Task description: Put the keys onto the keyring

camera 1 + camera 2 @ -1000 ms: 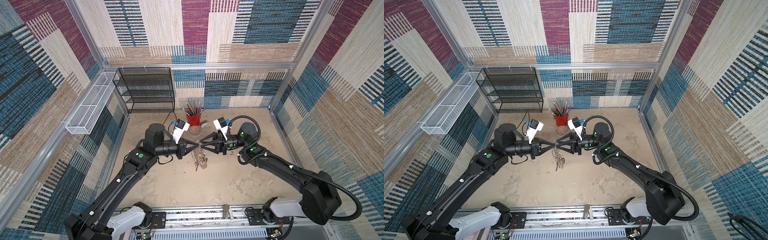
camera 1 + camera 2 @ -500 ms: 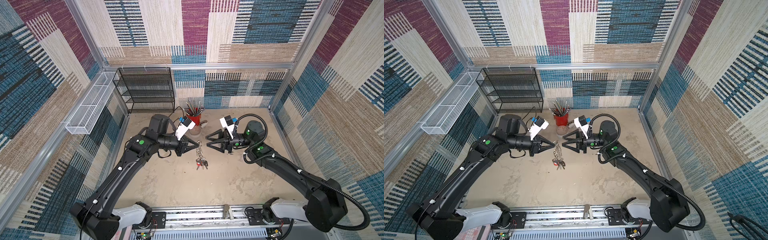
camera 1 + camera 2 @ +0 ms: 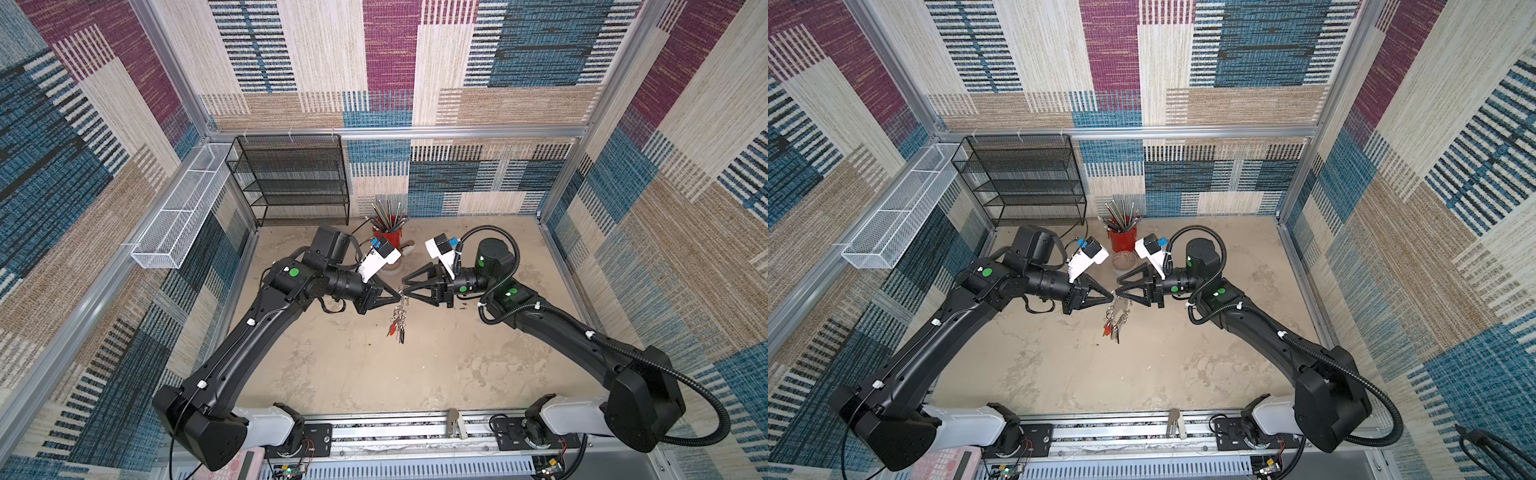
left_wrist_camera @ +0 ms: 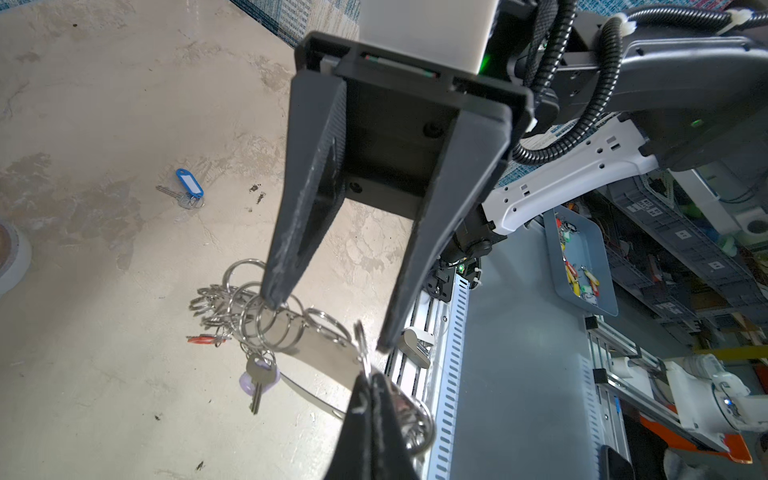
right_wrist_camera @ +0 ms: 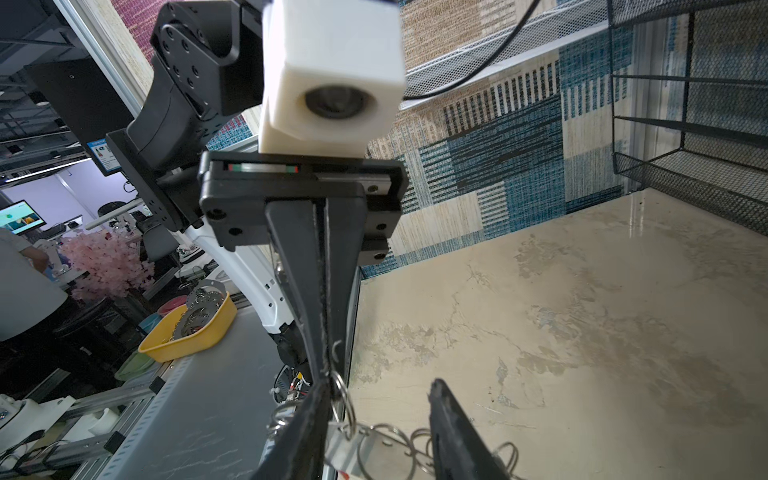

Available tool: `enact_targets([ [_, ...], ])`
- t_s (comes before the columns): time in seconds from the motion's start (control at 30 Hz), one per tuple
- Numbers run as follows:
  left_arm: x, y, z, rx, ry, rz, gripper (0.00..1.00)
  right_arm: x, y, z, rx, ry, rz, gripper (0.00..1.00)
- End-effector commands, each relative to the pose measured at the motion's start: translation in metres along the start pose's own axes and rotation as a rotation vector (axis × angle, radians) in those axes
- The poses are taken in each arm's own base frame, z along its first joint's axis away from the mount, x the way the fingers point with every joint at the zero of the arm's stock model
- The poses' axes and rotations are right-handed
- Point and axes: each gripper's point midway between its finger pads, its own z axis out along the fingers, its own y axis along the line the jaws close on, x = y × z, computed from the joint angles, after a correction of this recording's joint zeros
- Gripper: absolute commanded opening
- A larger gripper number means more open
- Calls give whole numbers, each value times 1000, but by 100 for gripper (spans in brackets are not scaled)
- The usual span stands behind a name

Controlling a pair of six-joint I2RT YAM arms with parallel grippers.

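The keyring [image 3: 400,312] [image 3: 1119,308] hangs above the table, a flat gray plate [image 4: 322,359] edged with silver split rings. My left gripper [image 4: 374,380] [image 3: 397,296] is shut on one of those rings. From other rings hang keys [image 3: 397,330], one with a red tag [image 4: 200,339] and one with a pale tag [image 4: 258,380]. My right gripper [image 5: 378,401] [image 4: 328,322] faces the left one tip to tip and is open, its fingers [image 4: 274,297] astride the plate's ringed edge. A key with a blue tag [image 4: 188,189] lies alone on the table.
A red cup of pens [image 3: 389,235] and a tape roll [image 3: 394,266] stand just behind the grippers. A black mesh shelf [image 3: 299,183] fills the back left corner and a white wire basket [image 3: 183,212] hangs on the left wall.
Half a second ago my right gripper stood back from the keyring; it has moved in again to meet the left one, jaws narrower. The left gripper kept its hold and shifted slightly.
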Motion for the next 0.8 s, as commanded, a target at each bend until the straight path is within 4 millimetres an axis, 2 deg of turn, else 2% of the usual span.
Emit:
enact_targets([
  [0.0,-3,-3,-1,10,-5,36,0,2,1,1,-7,7,-15,38],
  [0.23,-2,0,2,1,0,36,0,5,2,3,-14,12,-12,18],
  [0.37,-2,1,2,-7,0,34,0,7,3,3,-21,15,-10,15],
  [0.53,-3,2,3,-8,-1,33,0,10,6,4,-34,21,-6,19],
  [0.63,-2,3,3,-10,0,30,0,10,7,5,-38,22,-7,14],
  [0.77,-3,4,4,-13,-2,31,0,11,7,5,-38,22,-8,2],
])
